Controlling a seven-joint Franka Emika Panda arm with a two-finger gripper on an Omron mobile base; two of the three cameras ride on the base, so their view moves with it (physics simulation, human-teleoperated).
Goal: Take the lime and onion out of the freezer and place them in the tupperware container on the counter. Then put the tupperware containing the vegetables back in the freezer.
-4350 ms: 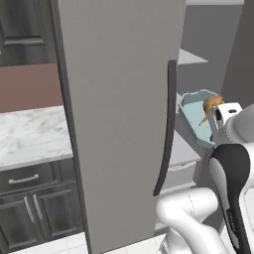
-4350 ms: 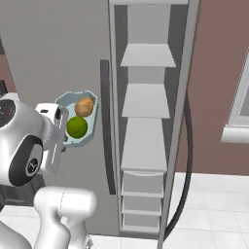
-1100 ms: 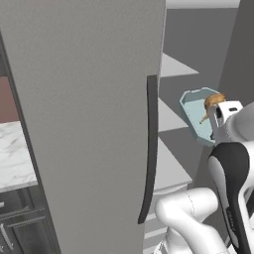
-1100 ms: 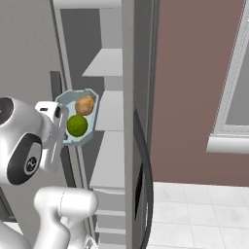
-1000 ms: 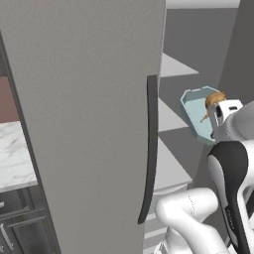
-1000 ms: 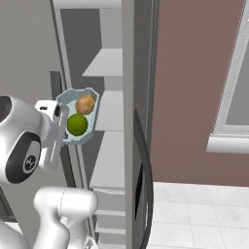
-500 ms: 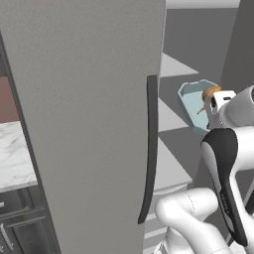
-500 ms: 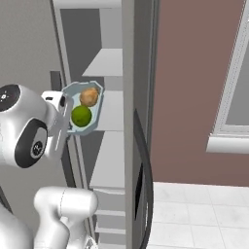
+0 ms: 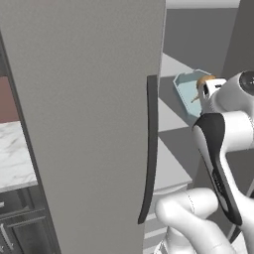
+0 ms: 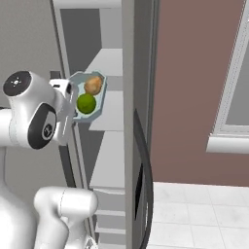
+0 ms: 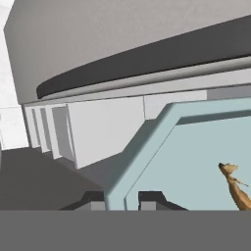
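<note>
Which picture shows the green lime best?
The right base view: the lime sits whole beside the onion in the tupperware container. The left base view and hand view show the container, but I can't make out the lime there.

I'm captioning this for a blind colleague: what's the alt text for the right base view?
The end effector holds a tupperware container with the lime and onion in front of the open freezer shelves.

Gripper pinching the tupperware rim, right up against the freezer

The gripper has its two dark tips on either side of the tupperware container wall. A bit of the onion pokes in at the right, and the freezer door and pale shelves sit behind.
</note>
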